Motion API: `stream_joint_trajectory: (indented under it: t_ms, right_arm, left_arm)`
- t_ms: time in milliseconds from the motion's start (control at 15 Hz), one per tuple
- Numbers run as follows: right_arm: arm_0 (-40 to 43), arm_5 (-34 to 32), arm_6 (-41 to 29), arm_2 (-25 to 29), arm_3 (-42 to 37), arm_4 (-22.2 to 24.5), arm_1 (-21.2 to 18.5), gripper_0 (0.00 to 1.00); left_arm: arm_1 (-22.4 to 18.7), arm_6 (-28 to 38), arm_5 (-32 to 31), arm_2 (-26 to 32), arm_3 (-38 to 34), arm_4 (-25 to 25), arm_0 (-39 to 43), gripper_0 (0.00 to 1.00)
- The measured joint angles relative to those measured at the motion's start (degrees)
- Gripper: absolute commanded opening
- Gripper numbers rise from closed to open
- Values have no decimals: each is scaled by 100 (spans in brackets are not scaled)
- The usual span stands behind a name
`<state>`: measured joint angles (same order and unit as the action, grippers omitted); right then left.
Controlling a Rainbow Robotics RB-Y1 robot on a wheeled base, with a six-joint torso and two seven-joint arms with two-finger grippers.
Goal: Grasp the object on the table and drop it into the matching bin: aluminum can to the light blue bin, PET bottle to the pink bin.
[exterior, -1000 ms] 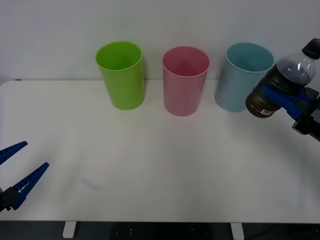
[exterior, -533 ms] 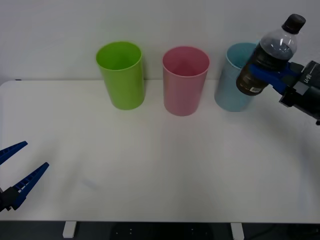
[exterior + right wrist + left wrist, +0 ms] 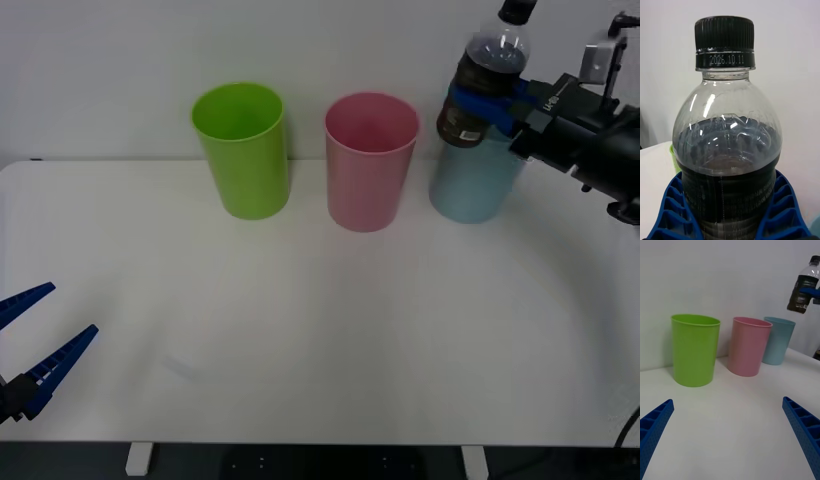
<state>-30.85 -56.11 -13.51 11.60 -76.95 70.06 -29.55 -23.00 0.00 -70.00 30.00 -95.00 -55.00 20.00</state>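
The right tool (image 3: 487, 100) clamped the PET bottle (image 3: 482, 85) upright around its middle, aloft over the light blue bin (image 3: 470, 190), probably for carrying toward the pink bin (image 3: 370, 165). The left tool (image 3: 30, 345) hung spread, empty, above the counter (image 3: 320, 330).

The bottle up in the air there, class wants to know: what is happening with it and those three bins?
The right gripper is shut on the PET bottle and holds it upright in the air, above the light blue bin, not the pink bin where it belongs. A lime green bin stands on the other side of the pink one. The left gripper waits open, high over the near left corner of the table.
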Motion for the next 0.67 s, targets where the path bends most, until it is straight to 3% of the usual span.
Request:
stream_joint_trajectory:
  t_ms: [667]
  right_arm:
    - [-1643, 42, 102, 17, 1773, 1494, 728, 0]
  left_arm:
    - [0, 0, 0, 0, 0, 0, 0, 100]
